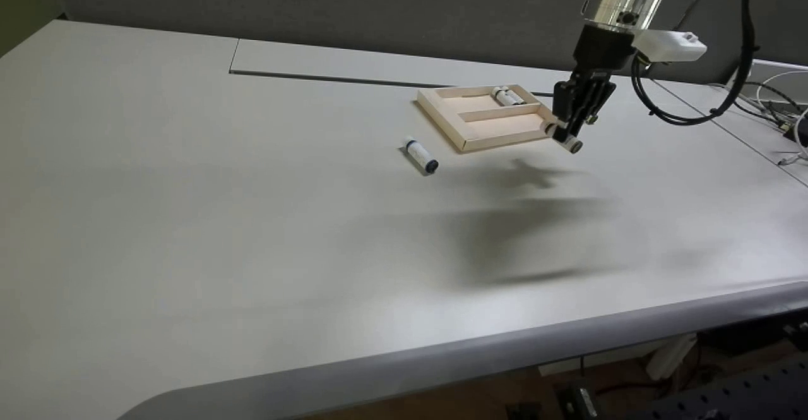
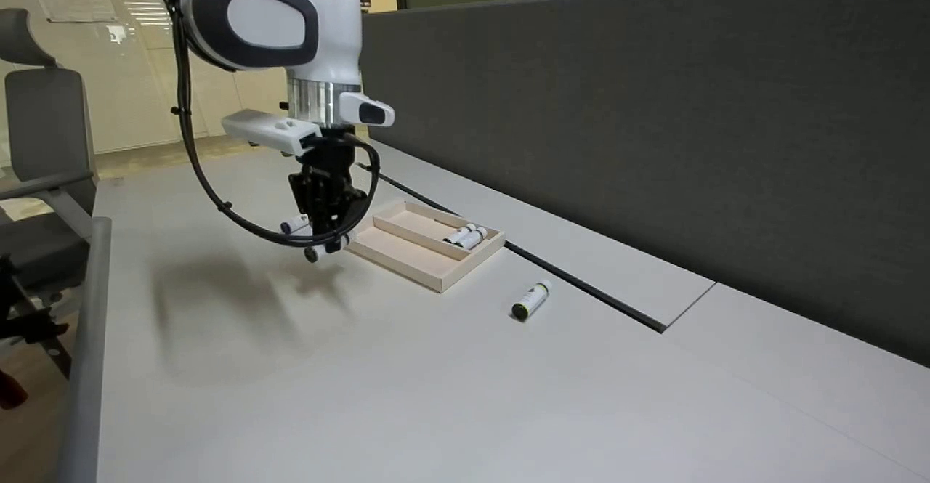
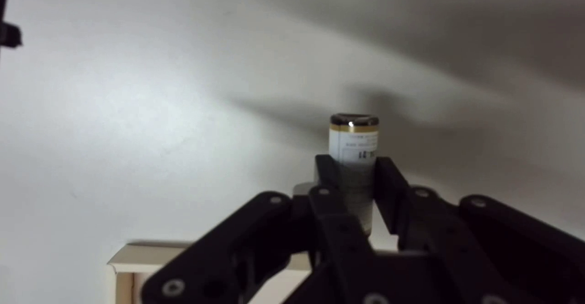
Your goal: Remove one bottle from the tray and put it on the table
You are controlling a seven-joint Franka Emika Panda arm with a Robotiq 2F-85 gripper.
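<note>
Black pincer point(image 3: 354, 171) clasping white cylindrical bottle point(image 3: 353, 143), pale-wood tray point(image 1: 499, 115)

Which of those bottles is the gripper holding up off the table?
The gold-banded bottle, pinched by the gripper above the table. The others aren't gripped: two bottles lie in the tray, two loose bottles rest on the table.

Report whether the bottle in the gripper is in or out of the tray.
Out: the wrist view shows the bottle pinched in the gripper, over the table, beyond the rim of the tray.
</note>
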